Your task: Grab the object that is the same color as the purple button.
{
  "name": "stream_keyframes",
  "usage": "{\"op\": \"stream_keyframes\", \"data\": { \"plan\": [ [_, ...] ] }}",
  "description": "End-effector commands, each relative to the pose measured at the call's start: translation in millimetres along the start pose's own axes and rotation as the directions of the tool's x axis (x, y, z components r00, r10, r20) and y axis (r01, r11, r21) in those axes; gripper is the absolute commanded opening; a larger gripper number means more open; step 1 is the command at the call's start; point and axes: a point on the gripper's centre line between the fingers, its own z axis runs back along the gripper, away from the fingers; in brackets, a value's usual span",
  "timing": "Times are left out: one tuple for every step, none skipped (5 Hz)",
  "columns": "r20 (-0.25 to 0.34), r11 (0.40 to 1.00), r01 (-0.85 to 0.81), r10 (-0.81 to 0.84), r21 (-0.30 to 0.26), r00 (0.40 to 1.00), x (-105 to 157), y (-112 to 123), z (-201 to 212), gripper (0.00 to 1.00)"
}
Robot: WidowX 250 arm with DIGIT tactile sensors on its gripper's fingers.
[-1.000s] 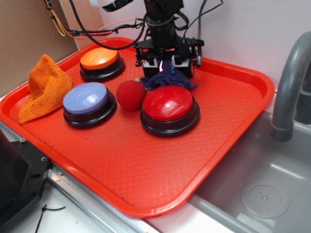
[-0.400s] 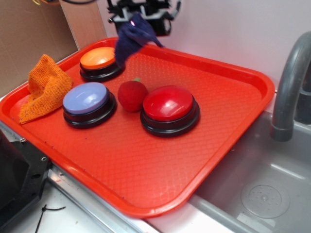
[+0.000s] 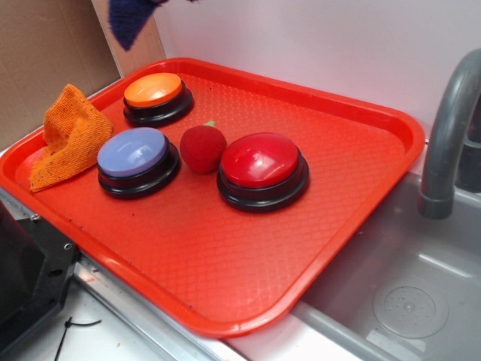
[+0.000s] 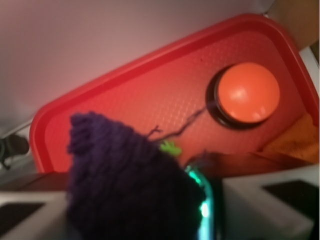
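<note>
One dark purple rag (image 3: pixel 129 19) hangs at the upper left of the exterior frame, clear above the red tray (image 3: pixel 391 150). In the wrist view it bunches against the gripper (image 4: pixel 150 210), which appears to pinch it. Three buttons sit on the tray: one purple button (image 3: pixel 133 154), one orange (image 3: pixel 153 91), one red (image 3: pixel 259 161). One red strawberry toy (image 3: pixel 203 147) and one orange cloth (image 3: pixel 66 132) lie there too.

Tray right of the red button — bare
</note>
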Motion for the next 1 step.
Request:
{"op": "stream_keyframes", "data": {
  "plan": [
    [0.073,1.000,-0.018,0.016,0.022,0.997,-27.5,15.5,26.4,0.00]
  ]
}}
